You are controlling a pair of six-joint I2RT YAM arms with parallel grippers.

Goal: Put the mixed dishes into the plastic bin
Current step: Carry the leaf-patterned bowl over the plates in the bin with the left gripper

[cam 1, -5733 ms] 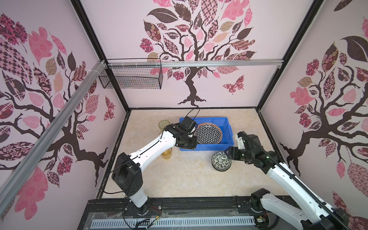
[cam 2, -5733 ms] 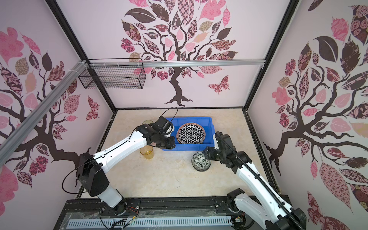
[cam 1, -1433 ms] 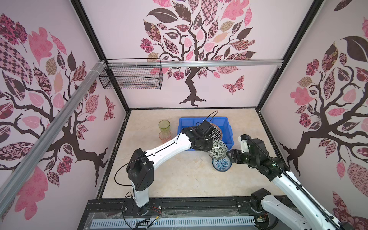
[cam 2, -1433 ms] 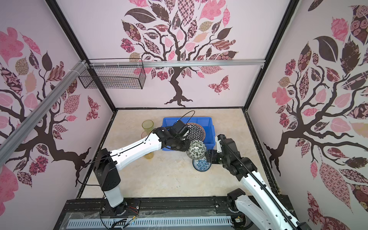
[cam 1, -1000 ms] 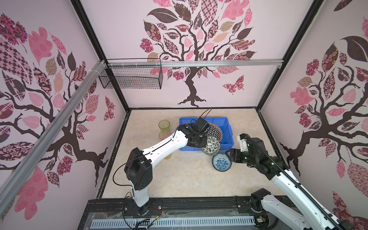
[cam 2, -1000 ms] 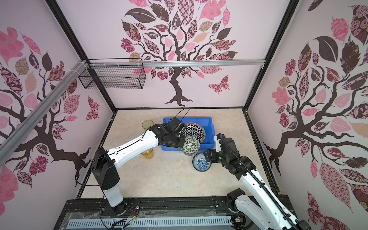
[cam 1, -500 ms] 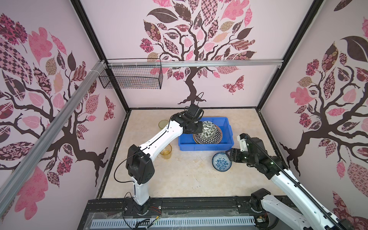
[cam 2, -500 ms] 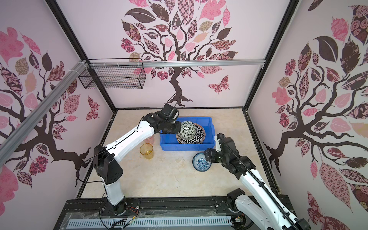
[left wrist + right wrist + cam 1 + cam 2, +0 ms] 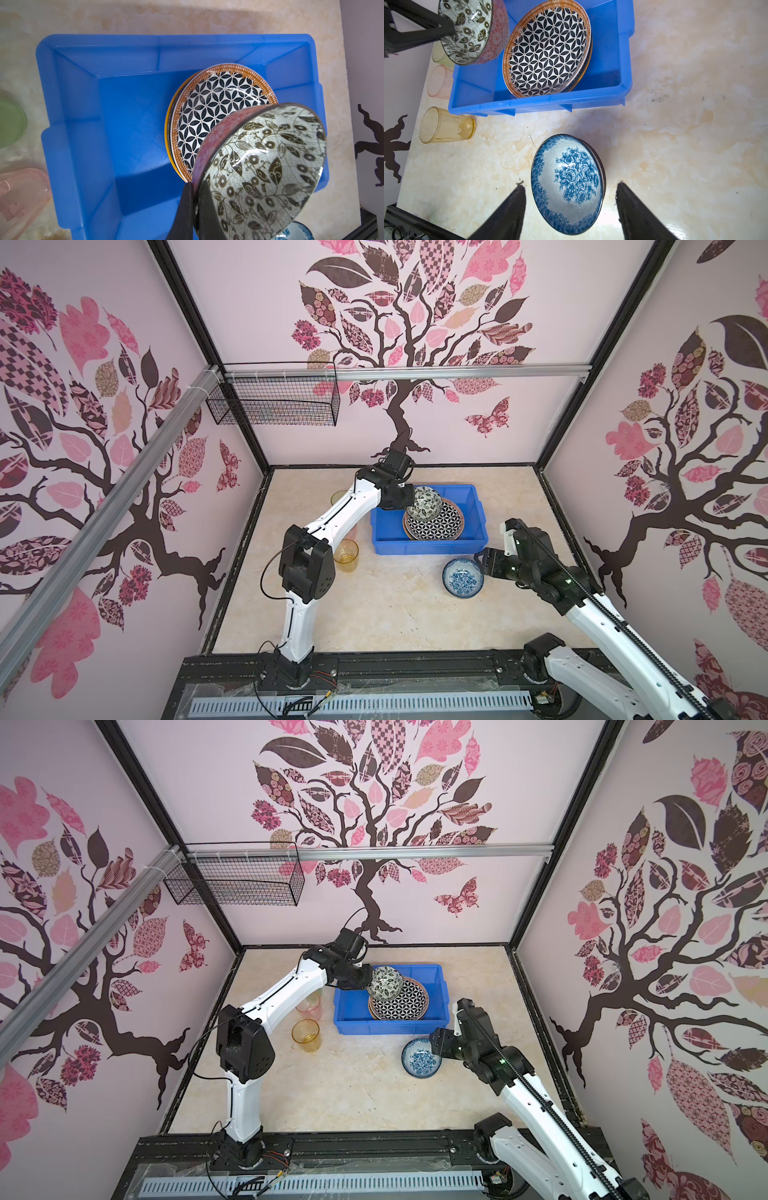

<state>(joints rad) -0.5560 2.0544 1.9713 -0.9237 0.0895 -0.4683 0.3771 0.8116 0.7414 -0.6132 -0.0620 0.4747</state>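
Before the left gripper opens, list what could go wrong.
1. The left gripper pinches the floral bowl by its rim, tilted over the plate. Released here, it may clatter or chip.
2. The left arm passes over the pink tumbler. Pulling back low might knock it.

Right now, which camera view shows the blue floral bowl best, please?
The right wrist view: the blue floral bowl sits whole, close and sharp. Both top views show the bowl small; the left wrist view catches only a sliver.

Pink tumbler [image 9: 311, 1009] partly behind left arm [image 9: 282, 990]; green tumbler [image 9: 10, 124] cut by frame edge.
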